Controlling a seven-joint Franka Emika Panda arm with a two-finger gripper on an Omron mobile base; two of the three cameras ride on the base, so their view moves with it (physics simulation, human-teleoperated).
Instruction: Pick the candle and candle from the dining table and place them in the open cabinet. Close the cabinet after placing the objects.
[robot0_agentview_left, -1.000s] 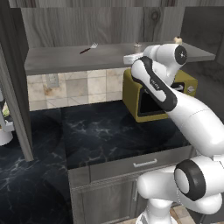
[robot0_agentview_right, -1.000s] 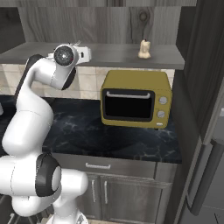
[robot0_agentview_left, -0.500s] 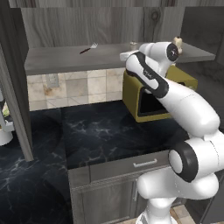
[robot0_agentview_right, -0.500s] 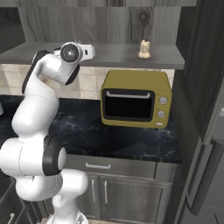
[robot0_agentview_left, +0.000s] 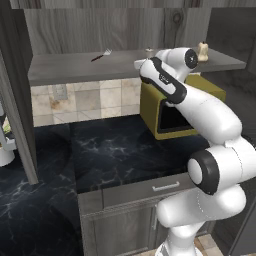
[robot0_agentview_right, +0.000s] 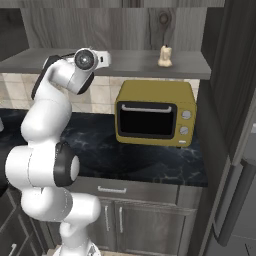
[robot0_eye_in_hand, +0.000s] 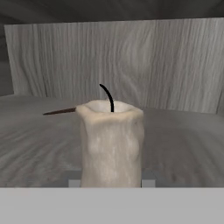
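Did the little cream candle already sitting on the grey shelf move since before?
No. The small cream candle stands at the same spot on the grey cabinet shelf, above the yellow microwave, as before.

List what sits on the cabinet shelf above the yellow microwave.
On the cabinet shelf: one candle at the right, a fork at the left, and a second candle in the gripper. The arm hides the shelf's middle.

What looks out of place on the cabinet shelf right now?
A small fork-like utensil lies loose on the shelf, odd beside the standing candle. The second candle sits upright between the fingers; nothing is spilled or tipped.
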